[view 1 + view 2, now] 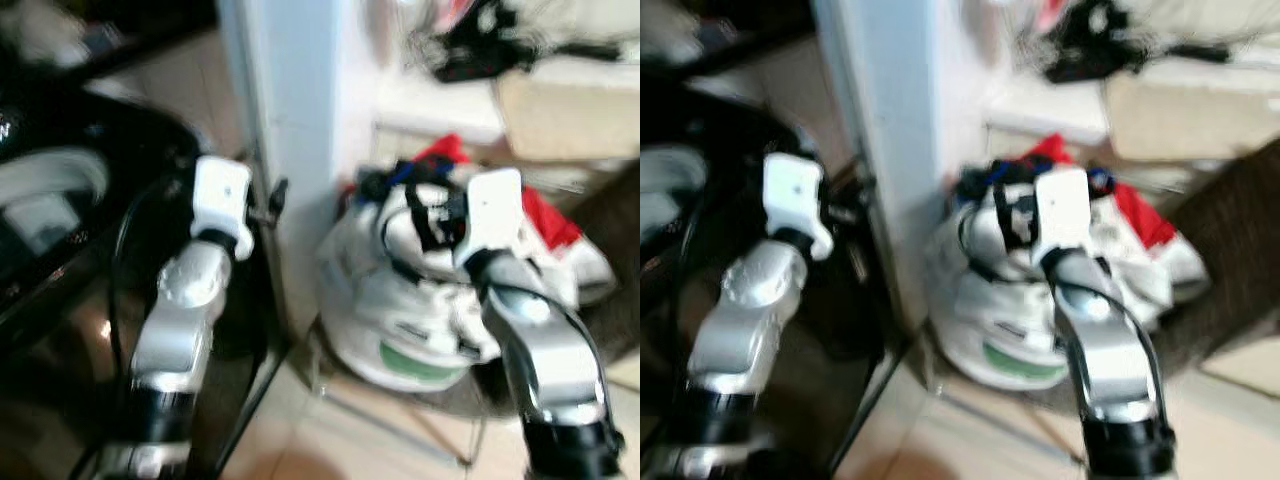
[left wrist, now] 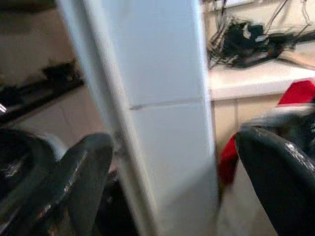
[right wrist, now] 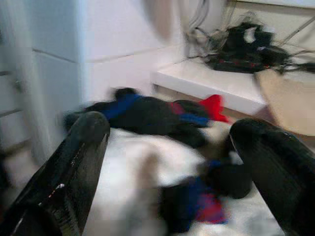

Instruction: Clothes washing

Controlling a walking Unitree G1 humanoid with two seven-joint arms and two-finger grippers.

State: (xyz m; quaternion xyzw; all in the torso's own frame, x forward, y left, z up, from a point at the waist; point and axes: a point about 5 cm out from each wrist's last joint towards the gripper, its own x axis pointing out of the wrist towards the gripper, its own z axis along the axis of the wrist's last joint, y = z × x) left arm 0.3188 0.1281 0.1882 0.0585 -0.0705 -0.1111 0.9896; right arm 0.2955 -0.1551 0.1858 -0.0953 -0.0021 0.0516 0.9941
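Right wrist view: clothes pile beside white pillar.

Laundry pile raised off floor, right of pillar — washing machine left, shelf behind pile.

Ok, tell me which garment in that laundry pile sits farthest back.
The red garment, at the pile's far edge by the white shelf; the dark blue-trimmed one lies nearer.

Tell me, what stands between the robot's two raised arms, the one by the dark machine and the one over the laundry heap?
A pale upright panel, seen in the eye views, stands between the left gripper and the right gripper, which is above the pile of clothes.
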